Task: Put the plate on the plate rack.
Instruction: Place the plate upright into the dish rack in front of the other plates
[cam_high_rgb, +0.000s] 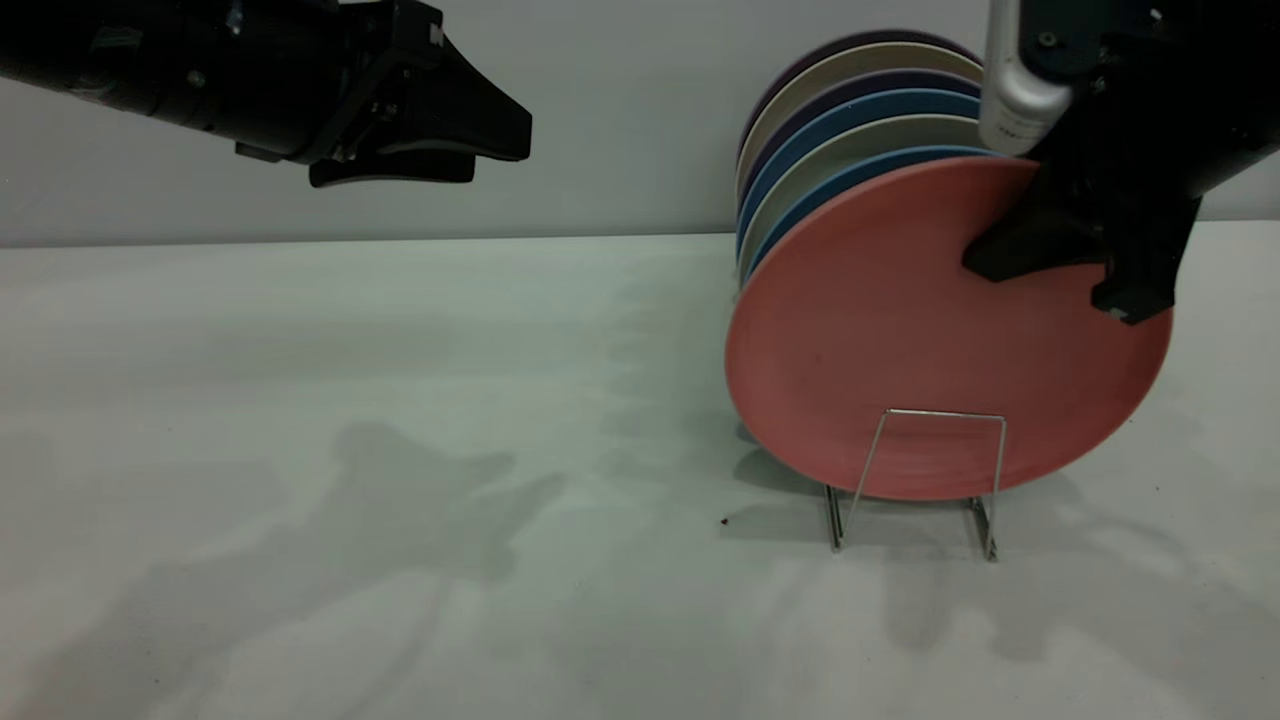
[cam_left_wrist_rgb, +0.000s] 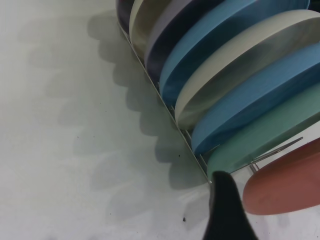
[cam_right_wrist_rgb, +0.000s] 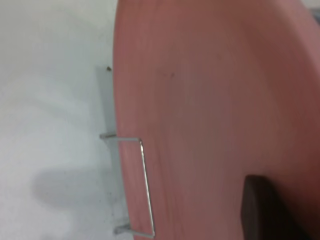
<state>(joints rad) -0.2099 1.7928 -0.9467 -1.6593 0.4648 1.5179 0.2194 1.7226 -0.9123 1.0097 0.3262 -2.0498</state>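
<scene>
The salmon-pink plate (cam_high_rgb: 900, 340) is held on edge just above its seat in the front slot of the silver wire plate rack (cam_high_rgb: 940, 413), behind its front loop and facing the camera. My right gripper (cam_high_rgb: 1060, 270) is at the plate's upper right rim and shut on it. In the right wrist view one black finger (cam_right_wrist_rgb: 260, 210) lies against the plate's face (cam_right_wrist_rgb: 215, 100), and the rack loop (cam_right_wrist_rgb: 145, 185) crosses its lower edge. My left gripper (cam_high_rgb: 500, 160) hangs open and empty, high at the far left. In the left wrist view one finger (cam_left_wrist_rgb: 225, 210) shows near the plate (cam_left_wrist_rgb: 285, 185).
Several plates (cam_high_rgb: 850, 110) in blue, cream and purple stand in the rack's slots behind the pink one. A teal-green plate (cam_left_wrist_rgb: 265, 135) is right behind it, along the rack's base wire (cam_left_wrist_rgb: 150, 75). The grey wall is close behind the rack.
</scene>
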